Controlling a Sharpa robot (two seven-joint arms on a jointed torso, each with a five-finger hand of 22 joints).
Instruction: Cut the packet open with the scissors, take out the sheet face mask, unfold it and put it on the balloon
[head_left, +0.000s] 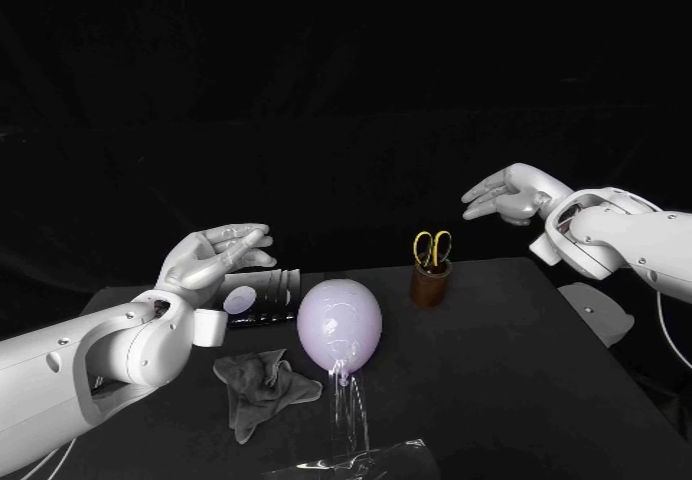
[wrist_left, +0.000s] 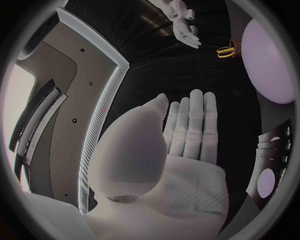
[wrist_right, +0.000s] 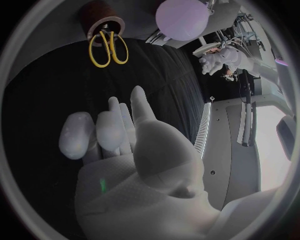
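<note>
A lilac balloon (head_left: 342, 323) (wrist_left: 269, 60) (wrist_right: 182, 19) lies in the middle of the black table (head_left: 490, 380). Yellow-handled scissors (head_left: 433, 246) (wrist_left: 226, 51) (wrist_right: 107, 47) stand in a brown cup (head_left: 430, 287) behind it to the right. A clear, shiny strip (head_left: 348, 405) runs from the balloon's near end to a transparent packet (head_left: 368, 462) at the front edge. A crumpled grey sheet (head_left: 261, 385) lies left of it. My left hand (head_left: 216, 255) (wrist_left: 187, 132) hovers over the table's left side, fingers apart and holding nothing. My right hand (head_left: 505, 195) (wrist_right: 119, 142) hangs high at the back right, likewise spread and bare.
A pale grey rack (head_left: 271, 297) (wrist_left: 273, 150) with upright slots stands left of the balloon, a small white cylinder (head_left: 211, 326) beside it. A pale object (head_left: 599, 310) sits off the table's right edge.
</note>
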